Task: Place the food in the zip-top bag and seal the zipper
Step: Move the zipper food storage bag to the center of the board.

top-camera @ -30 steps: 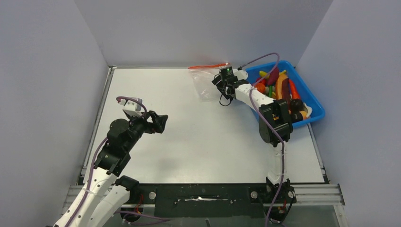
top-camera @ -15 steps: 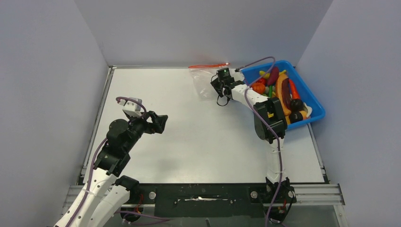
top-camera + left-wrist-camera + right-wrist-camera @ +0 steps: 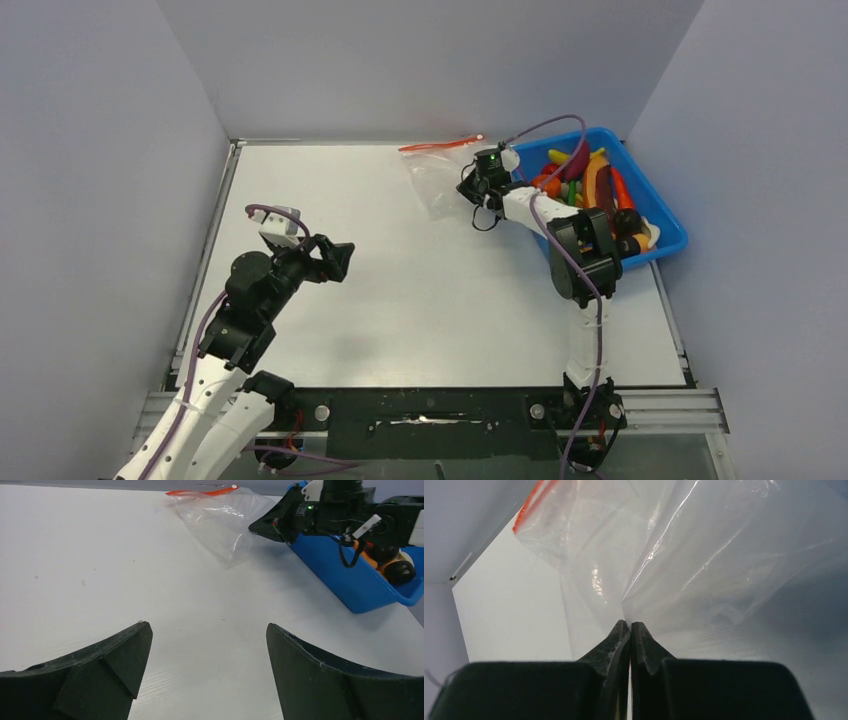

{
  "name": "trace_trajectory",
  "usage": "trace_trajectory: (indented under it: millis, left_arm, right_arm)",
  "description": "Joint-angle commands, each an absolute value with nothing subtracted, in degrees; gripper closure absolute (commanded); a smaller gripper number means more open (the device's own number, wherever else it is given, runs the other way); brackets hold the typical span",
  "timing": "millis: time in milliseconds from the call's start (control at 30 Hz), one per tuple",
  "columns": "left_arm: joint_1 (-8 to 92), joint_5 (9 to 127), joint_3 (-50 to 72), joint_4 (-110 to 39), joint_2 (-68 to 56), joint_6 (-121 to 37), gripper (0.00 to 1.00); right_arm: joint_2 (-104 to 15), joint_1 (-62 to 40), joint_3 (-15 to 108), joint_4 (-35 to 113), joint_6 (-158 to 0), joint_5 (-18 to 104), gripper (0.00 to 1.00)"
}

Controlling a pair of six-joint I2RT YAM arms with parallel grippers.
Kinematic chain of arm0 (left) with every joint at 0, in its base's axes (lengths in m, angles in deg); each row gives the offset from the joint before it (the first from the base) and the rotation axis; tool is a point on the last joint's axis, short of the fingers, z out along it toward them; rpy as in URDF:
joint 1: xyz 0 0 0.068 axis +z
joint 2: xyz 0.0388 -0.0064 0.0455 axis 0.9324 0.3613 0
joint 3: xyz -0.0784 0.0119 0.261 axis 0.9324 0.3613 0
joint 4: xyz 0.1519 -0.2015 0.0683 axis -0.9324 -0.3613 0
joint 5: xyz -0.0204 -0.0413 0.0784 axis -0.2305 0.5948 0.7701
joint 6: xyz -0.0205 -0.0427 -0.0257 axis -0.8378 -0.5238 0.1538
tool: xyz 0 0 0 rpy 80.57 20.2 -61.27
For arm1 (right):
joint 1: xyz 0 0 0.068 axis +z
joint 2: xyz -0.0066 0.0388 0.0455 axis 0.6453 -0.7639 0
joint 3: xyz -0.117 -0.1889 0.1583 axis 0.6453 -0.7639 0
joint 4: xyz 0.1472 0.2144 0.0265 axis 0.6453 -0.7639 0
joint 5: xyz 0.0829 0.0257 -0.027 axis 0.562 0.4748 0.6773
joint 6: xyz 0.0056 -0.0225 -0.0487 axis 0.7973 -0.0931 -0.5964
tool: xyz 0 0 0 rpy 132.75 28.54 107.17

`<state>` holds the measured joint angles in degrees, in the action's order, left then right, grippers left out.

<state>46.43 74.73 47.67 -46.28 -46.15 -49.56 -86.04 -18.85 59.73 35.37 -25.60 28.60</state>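
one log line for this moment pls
right jaws: shut on zip-top bag | left jaws: open over table | food: in blue tray | bag: empty

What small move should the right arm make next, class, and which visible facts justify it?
Probably pull the zip-top bag toward the middle of the table. The right gripper is shut on a fold of its film, the bag lies at the far edge beside the blue tray, and the open left gripper hovers far off, too distant to help hold the mouth.
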Motion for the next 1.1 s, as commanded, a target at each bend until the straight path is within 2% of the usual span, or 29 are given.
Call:
trace_trajectory:
  millis: [0,133,500,667,733,800,967,1067]
  left_arm:
    - [46.76,76.35,47.47,-44.99,-45.99,-48.85,0.15]
    - [46.82,77.67,46.75,-46.58,-44.48,-49.85,0.17]
    - [47.02,78.25,46.90,-46.91,-41.91,-52.16,0.24]
    - [47.02,78.29,46.42,-46.91,-40.02,-53.31,0.26]
    - [47.02,78.55,45.99,-47.16,-39.20,-53.27,0.26]
    - [47.02,78.99,45.93,-47.36,-38.62,-52.94,0.26]
    - [47.02,79.52,45.93,-47.63,-37.80,-51.90,0.27]
    - [47.02,79.69,45.91,-47.61,-37.49,-51.55,0.27]
  right_arm:
    - [-72.92,-18.55,52.50,45.76,-40.44,34.14,1.00]
    - [-64.14,-18.44,44.33,47.13,-49.43,38.22,1.00]
    - [-44.54,-16.63,28.17,37.88,-67.08,50.35,1.00]
    - [-38.35,-11.17,22.47,34.15,-72.32,57.55,0.99]
    - [-38.12,-7.42,22.64,28.72,-73.44,51.74,0.98]
    - [-37.53,-4.96,22.34,23.50,-73.19,43.65,0.93]
    - [-36.45,-5.56,23.11,15.92,-70.05,27.76,0.86]
    - [-36.76,-6.07,26.05,12.13,-67.35,22.28,0.79]
